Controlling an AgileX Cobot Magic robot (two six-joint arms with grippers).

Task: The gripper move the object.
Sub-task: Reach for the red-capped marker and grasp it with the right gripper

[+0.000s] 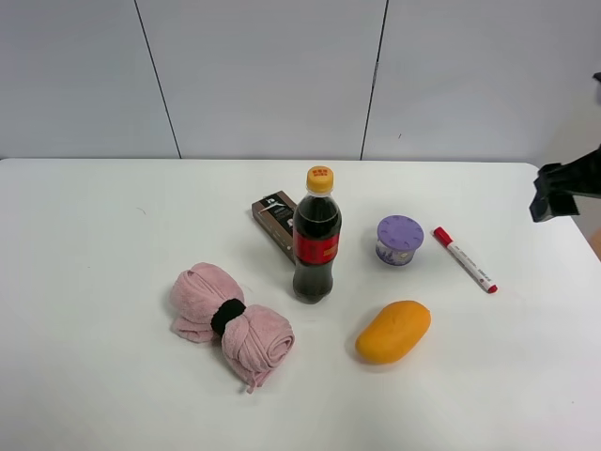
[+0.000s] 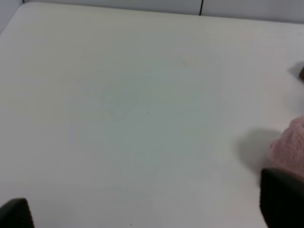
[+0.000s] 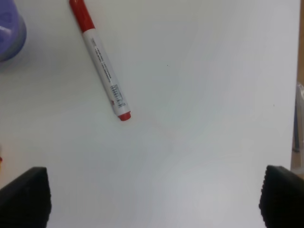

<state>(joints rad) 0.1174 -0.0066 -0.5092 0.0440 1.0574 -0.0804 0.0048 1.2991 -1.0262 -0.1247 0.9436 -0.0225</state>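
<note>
While only the fingertips of the right gripper (image 3: 153,197) are seen, spread wide, the marker pen (image 3: 100,66) is laid ahead of them, untouched, cap partly cropped; the left gripper (image 2: 148,209) is likewise spread, mostly cropped.

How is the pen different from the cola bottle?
The bottle stands upright; the pen lies flat. The bottle is fat and dark brown; the pen is slim and white. The bottle has a yellow cap; the pen's cap is red. Both rest on the white table, and both show some red: the bottle's label and the pen's ends.
</note>
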